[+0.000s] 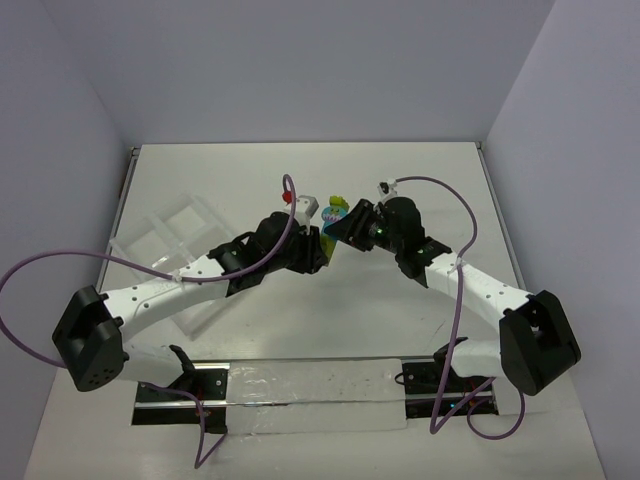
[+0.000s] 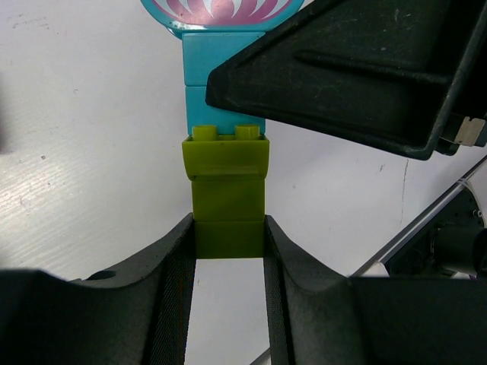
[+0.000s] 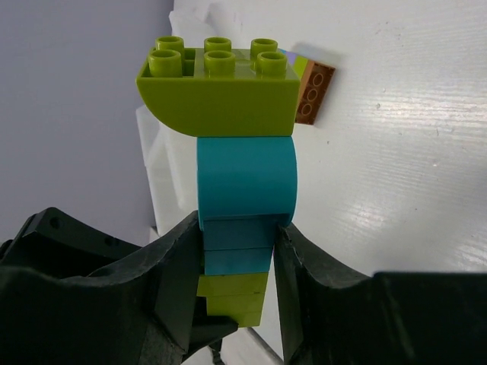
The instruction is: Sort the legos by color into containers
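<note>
A stack of legos (image 1: pixel 337 215) hangs above the table between my two grippers. The left gripper (image 2: pixel 228 228) is shut on the lime green bricks (image 2: pixel 227 199) at one end. Teal bricks (image 2: pixel 217 72) continue beyond them, partly covered by the right gripper's black body (image 2: pixel 358 68). In the right wrist view, the right gripper (image 3: pixel 237 232) is shut on the teal bricks (image 3: pixel 237 247), with a rounded teal brick (image 3: pixel 245 186) and a wide lime green brick (image 3: pixel 221 95) past its fingertips. The lime bricks (image 3: pixel 232 296) sit deeper between the fingers. The clear tray of containers (image 1: pixel 165 235) lies partly beneath the left arm.
An orange-brown brick (image 3: pixel 314 93) lies on the white table behind the stack. The tray's translucent edge (image 3: pixel 163 163) shows left of the stack in the right wrist view. Purple cables loop from both arms. Grey walls enclose the table.
</note>
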